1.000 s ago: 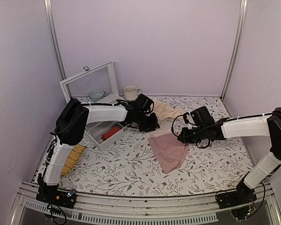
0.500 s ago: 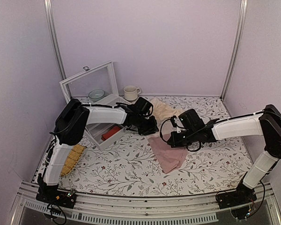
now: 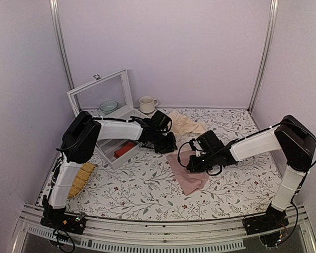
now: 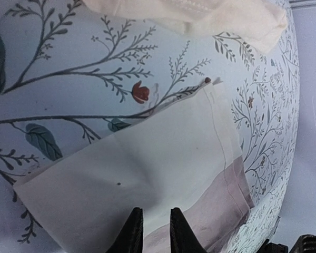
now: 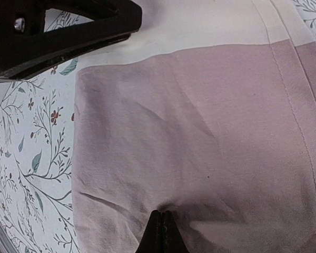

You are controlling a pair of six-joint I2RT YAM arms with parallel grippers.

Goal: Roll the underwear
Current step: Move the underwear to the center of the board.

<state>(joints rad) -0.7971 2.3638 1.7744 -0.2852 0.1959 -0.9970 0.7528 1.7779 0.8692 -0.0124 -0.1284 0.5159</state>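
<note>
Pink underwear [image 3: 194, 181] lies mid-worktop [image 3: 142, 192], with bare room along its near edge. The right claw [image 5: 161, 224] is closed, pinching the fabric. Only the left wrist view shows the left claw [image 4: 151, 231] narrowly parted over the waistband [image 4: 137, 168].

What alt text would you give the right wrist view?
The right gripper, shut, pinches a pucker of the pink underwear lying flat on a floral tablecloth. At upper left, the left gripper reaches the cream waistband.

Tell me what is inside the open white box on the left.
A small red bundle lies in the white box; the left arm crosses over it, hiding part of the inside.
</note>
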